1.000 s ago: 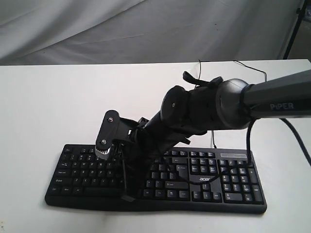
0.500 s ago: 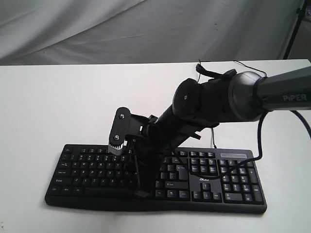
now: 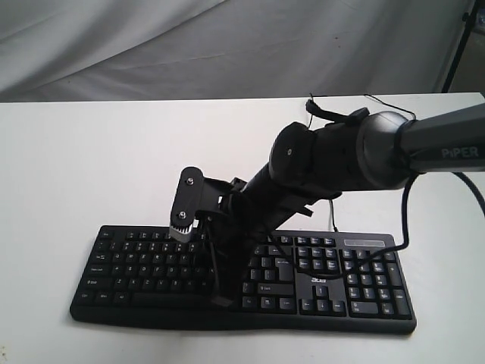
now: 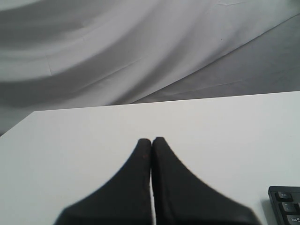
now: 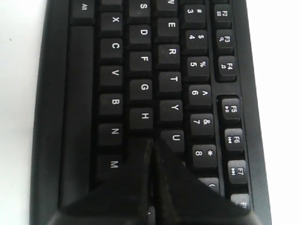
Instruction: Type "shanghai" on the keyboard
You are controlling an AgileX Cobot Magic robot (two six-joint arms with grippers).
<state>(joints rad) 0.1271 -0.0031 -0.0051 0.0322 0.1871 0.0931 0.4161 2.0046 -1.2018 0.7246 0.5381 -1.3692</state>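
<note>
Leaving white table [image 3: 114,167] behind it, the keyboard [image 3: 341,284] lies flat.

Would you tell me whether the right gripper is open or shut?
Shut: the right gripper shows its fingers pressed together, no gap, above the keyboard.

We call it a lab rig: white table [image 3: 91,152], grey cloth backdrop [image 3: 151,45] draped behind the table, robot arm [image 3: 364,155] above it.

The right arm [image 3: 394,155] slants steeply down, ending in the right tool [image 5: 151,141], tips together and pointing downward. The left tool [image 4: 151,139] is likewise pressed closed, holding nothing.
</note>
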